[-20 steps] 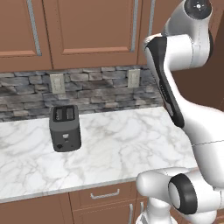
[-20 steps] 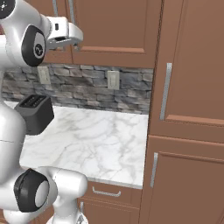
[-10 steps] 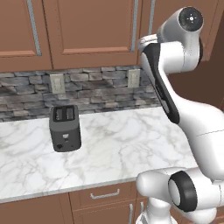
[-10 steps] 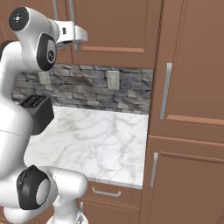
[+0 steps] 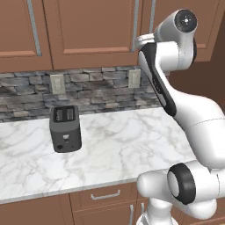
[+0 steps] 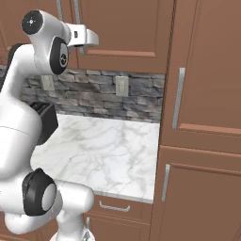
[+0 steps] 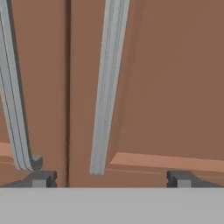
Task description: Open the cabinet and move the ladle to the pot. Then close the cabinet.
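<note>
The brown wooden cabinet [image 5: 92,26] hangs above the counter with both doors shut. My gripper [image 5: 140,41] is raised to the doors' lower edge, close in front of the long silver handle [image 5: 135,22]. In the right base view the gripper [image 6: 92,37] points at the same cabinet [image 6: 122,23]. In the hand view the gripper [image 7: 109,179] is open, its fingertips [image 7: 41,178] wide apart. The right door's handle [image 7: 107,87] hangs midway between them, just ahead and untouched. A second handle [image 7: 13,87] runs down the left. The ladle and the pot are out of view.
A dark toaster [image 5: 66,128] stands on the white marble counter [image 5: 123,149] below the stone backsplash [image 5: 96,88]. Low drawers [image 5: 105,195] run under the counter's front edge. A tall brown cabinet [image 6: 207,94] with a vertical handle [image 6: 178,96] closes off the counter's right end.
The arm has reached forward, bringing the hand closer to the cabinet doors. The gripper has stayed open.
</note>
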